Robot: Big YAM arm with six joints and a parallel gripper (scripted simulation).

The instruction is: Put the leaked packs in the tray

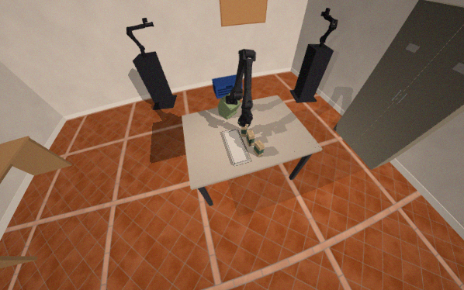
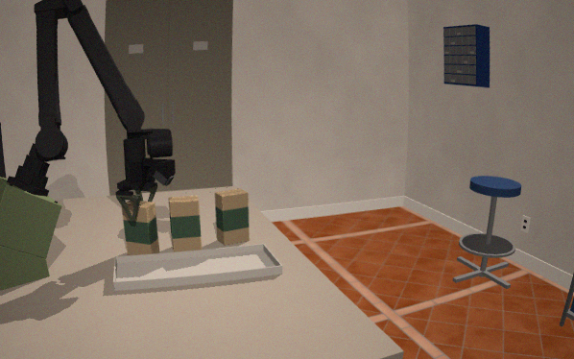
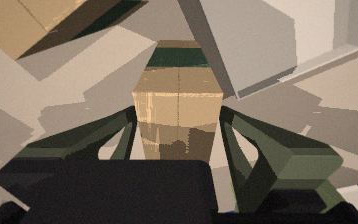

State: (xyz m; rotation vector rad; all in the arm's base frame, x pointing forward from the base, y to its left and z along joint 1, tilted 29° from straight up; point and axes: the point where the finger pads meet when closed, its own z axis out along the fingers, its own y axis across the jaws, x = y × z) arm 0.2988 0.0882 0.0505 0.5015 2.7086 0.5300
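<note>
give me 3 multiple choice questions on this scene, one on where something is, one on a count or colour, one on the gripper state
1. Where does the tray lie relative to the packs, seen from the exterior view?
A. in front of the row
B. behind the row
C. on top of the packs

2. How many packs stand on the table?
A. two
B. three
C. four

3. What is the gripper doing?
A. shut on a pack
B. open, fingers on either side of the top of the left pack
C. open above the tray

Key:
1. A, the tray lies nearer the exterior camera than the row of packs.
2. B, the left pack, middle pack and right pack stand upright in a row.
3. B, the wrist view shows a finger on each side of the pack's top with a gap, not clamping.
</note>
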